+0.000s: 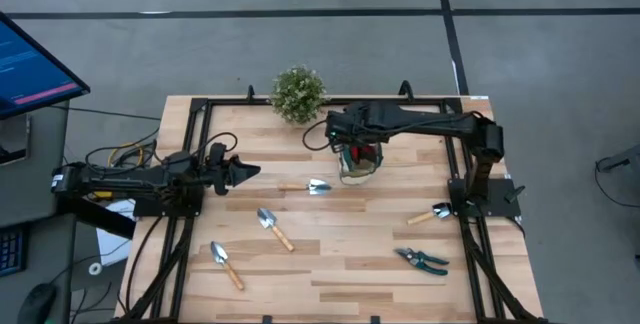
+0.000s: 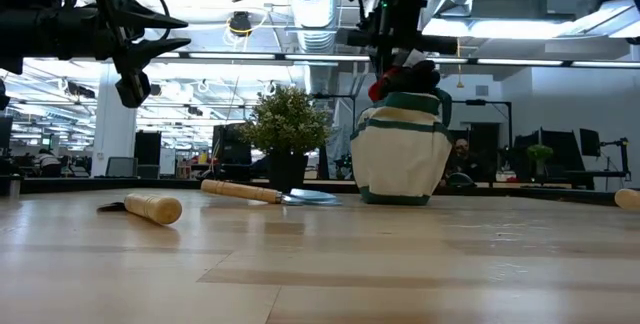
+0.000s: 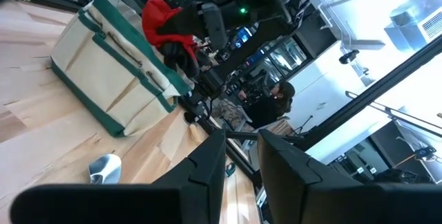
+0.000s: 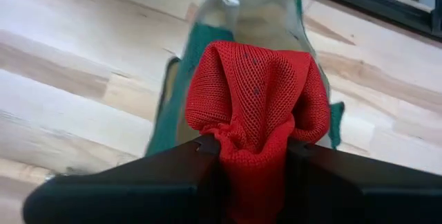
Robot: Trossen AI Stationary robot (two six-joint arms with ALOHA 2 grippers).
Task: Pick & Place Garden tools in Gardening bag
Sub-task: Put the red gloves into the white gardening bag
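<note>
The gardening bag (image 2: 402,154), beige with green trim, stands upright on its base at the table's far middle. My right gripper (image 2: 395,49) hangs over its open mouth, shut on the red-and-black glove (image 4: 257,92). Trowels lie flat on the table: one (image 1: 310,186) left of the bag, two more (image 1: 272,226) (image 1: 225,262) nearer the front left, another (image 1: 432,214) at the right. The teal-handled shears (image 1: 422,260) lie at the front right. My left gripper (image 1: 240,174) waits at the left, raised, narrowly open on nothing. My right gripper pinches the glove's red knit part (image 4: 252,148) between its two fingers (image 4: 200,156), bunched into folds. The fingers slant steeply down from above the bag. The glove sits at the bag's open mouth (image 4: 262,6); I cannot tell whether it touches the bag.
A bushy green potted plant (image 1: 298,92) stands at the far edge, just left of the bag. A black frame (image 1: 200,109) borders the table's edges. A monitor (image 1: 35,69) stands off the table's far left.
</note>
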